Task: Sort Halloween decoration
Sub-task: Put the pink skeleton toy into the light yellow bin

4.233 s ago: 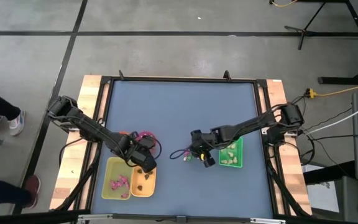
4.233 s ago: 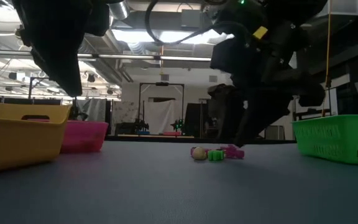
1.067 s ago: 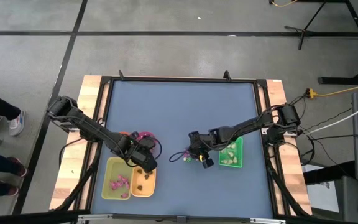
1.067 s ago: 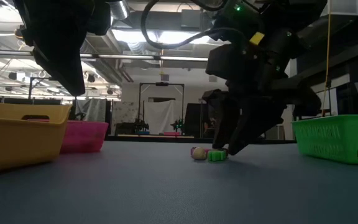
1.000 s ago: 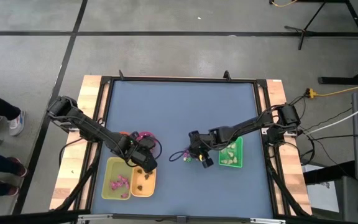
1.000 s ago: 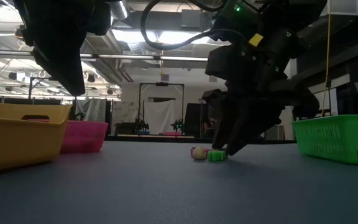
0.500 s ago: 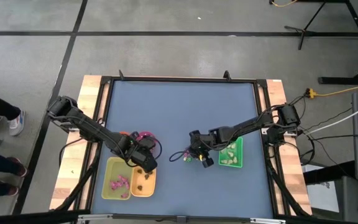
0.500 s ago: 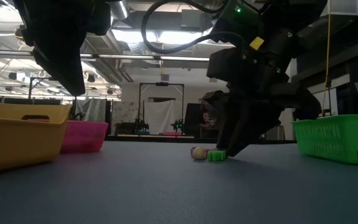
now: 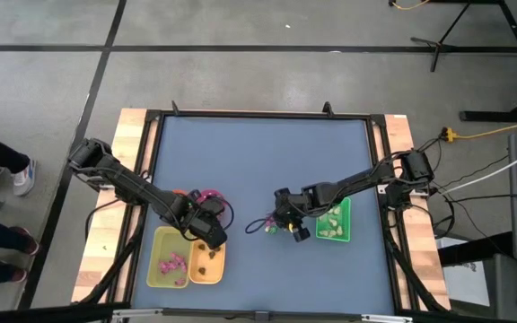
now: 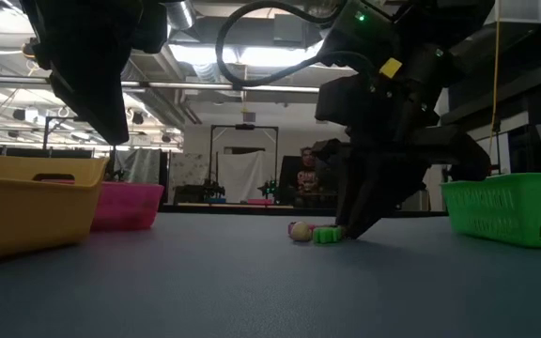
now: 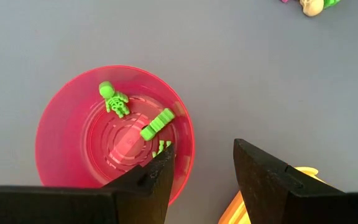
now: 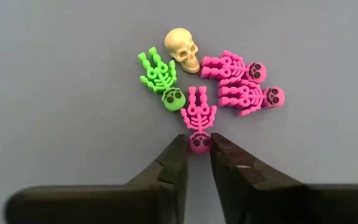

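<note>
Here the right gripper [image 12: 197,146] pinches the head of a pink skeleton [image 12: 198,117], whose long axis runs straight away from the fingers toward the cream skull [image 12: 182,42]; the left gripper [image 11: 201,163], fingers spread, hovers over the pink bowl [image 11: 61,134].

Near the table's [image 9: 258,161] front edge, two trays [image 9: 170,257] sit side by side on the left, a bowl [image 9: 206,198] just behind them. One tray [image 9: 335,220] lies to the right. Between the groups, a cluster of trinkets [image 12: 207,87] lies on the tabletop, just left of that tray.
</note>
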You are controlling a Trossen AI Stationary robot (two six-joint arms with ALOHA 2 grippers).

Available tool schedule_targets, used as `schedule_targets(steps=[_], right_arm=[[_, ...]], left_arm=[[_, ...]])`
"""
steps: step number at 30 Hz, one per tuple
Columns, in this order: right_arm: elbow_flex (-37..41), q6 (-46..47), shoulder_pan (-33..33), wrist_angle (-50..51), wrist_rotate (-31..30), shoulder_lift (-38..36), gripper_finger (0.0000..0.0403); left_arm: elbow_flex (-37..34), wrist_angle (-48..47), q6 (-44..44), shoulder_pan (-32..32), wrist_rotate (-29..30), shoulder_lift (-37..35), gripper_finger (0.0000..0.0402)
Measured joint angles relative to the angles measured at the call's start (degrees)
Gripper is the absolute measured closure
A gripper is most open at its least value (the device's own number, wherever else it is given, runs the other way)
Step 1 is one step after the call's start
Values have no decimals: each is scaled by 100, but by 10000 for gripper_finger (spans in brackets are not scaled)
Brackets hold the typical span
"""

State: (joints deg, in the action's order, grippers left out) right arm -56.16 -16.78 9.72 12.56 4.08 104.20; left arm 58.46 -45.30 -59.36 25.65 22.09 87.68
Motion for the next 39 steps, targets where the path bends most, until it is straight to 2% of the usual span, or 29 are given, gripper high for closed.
schedule_targets(steps=[5,8,15,20,23,30,39], right_arm=[[0,0,0,-74,0,0,370],[0,0,0,-113,0,0,381],[0,0,0,-249,0,0,374],[0,0,0,-595,0,0,376],[-2,0,0,-895,0,-2,376],[-2,37,0,-1789,0,-2,376],[-4,366,0,-3071,0,-7,377]], left_arm=[[0,0,-2,-2,0,0,253],[0,0,-2,0,0,0,253],[0,51,7,-1,0,0,253],[0,659,656,0,0,0,253],[0,1167,955,-6,28,0,253],[2,1978,1004,-93,269,0,253],[2,2305,1701,-116,285,0,253]])
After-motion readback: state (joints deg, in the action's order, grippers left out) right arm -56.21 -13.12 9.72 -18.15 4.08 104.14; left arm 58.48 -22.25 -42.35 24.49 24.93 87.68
